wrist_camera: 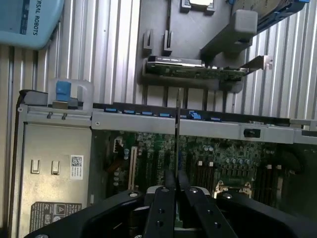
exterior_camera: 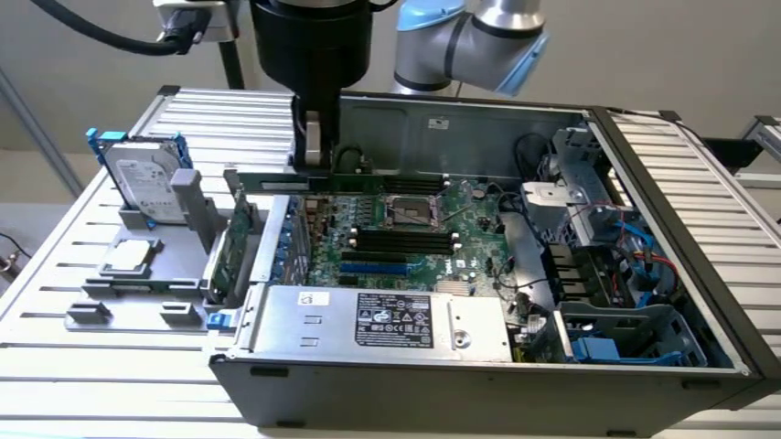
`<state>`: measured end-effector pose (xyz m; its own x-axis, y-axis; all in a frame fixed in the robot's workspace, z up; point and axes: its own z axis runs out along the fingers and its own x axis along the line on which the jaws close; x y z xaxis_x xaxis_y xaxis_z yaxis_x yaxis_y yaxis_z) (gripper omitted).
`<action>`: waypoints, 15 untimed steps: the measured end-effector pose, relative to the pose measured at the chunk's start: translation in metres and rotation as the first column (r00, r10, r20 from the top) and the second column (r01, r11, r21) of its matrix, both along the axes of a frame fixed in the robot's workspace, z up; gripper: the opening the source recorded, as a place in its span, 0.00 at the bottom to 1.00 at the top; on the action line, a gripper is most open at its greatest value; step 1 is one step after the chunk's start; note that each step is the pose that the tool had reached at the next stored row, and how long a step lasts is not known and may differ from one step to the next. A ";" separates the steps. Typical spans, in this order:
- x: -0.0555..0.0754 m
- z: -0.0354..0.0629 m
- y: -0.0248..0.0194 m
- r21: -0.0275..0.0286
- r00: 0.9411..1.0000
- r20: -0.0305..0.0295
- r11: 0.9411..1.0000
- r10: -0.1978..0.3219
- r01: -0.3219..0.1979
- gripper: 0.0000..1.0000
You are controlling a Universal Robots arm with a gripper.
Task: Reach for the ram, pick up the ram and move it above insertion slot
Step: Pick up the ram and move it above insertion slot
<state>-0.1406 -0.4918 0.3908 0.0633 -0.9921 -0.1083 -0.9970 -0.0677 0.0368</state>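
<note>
My gripper hangs over the rear part of the open computer case and is shut on the ram. This thin green stick lies level, lengthwise across the case's rear edge, high above the motherboard. In the wrist view the ram shows edge-on as a thin dark line running out from between the black fingers of the gripper. The black memory slots lie on the motherboard in front of the held stick, beside the processor socket.
A grey fixture at the exterior view's left carries a silver hard drive, an upright green expansion card and a processor chip. The power supply fills the case's near side. Cables and drive bays crowd the right.
</note>
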 end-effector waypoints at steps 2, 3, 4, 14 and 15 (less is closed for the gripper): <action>0.006 -0.0006 0.0052 0.000 1.000 0.000 1.000 0.000 0.000 0.13; 0.009 -0.0010 0.0085 0.000 1.000 0.000 1.000 0.000 0.000 0.13; 0.012 -0.0015 0.0119 0.000 1.000 0.000 1.000 0.000 0.000 0.13; 0.038 -0.0064 0.0467 -0.002 1.000 0.000 1.000 0.000 0.000 0.13; 0.041 -0.0069 0.0502 -0.002 1.000 0.000 1.000 0.000 0.000 0.13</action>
